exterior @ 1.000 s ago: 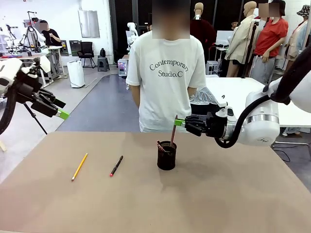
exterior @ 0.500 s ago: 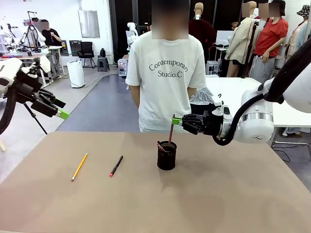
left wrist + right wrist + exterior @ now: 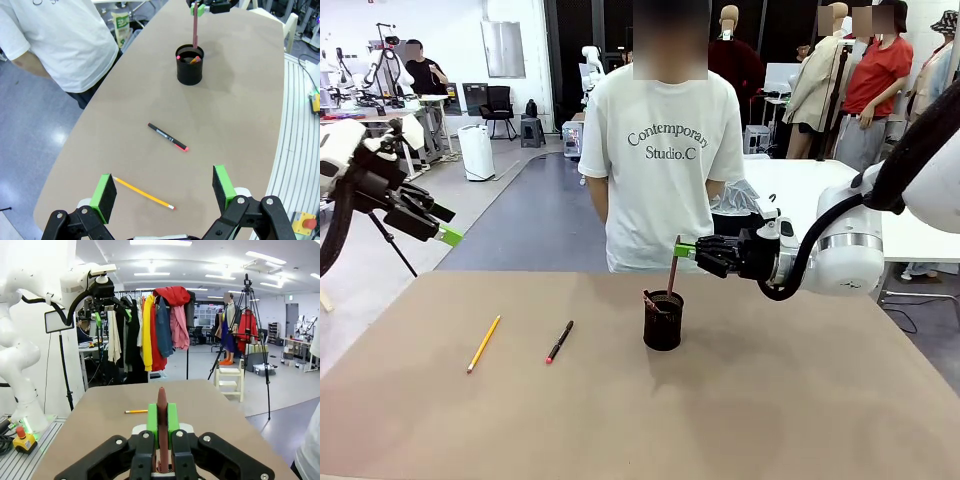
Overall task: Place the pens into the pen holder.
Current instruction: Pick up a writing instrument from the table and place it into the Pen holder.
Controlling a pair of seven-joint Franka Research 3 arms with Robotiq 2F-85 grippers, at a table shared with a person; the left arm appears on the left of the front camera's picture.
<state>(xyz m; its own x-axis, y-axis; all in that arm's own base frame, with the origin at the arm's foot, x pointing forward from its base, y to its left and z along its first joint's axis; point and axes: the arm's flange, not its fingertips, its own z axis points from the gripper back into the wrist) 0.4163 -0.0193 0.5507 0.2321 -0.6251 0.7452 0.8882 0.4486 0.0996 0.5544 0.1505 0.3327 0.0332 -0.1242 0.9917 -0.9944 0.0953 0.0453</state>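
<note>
Status: right claw [image 3: 686, 250] pinching dark reddish-brown pen [image 3: 672, 268] upright at black wire-mesh pen holder [image 3: 663, 322] mouth | left claw [image 3: 162, 187] spread | yellow-orange pencil [image 3: 484, 343], black red-tipped pen [image 3: 559, 341] on brown surface [image 3: 770, 400].

A: Where did we find the pen holder [image 3: 663, 321]?
B: We found it upright, black mesh. The reddish-brown pen [image 3: 673, 266] stood near-vertical, lower end at its mouth. The yellow pencil [image 3: 483, 343] and black pen [image 3: 559, 342] lay flat to its left, apart.
</note>
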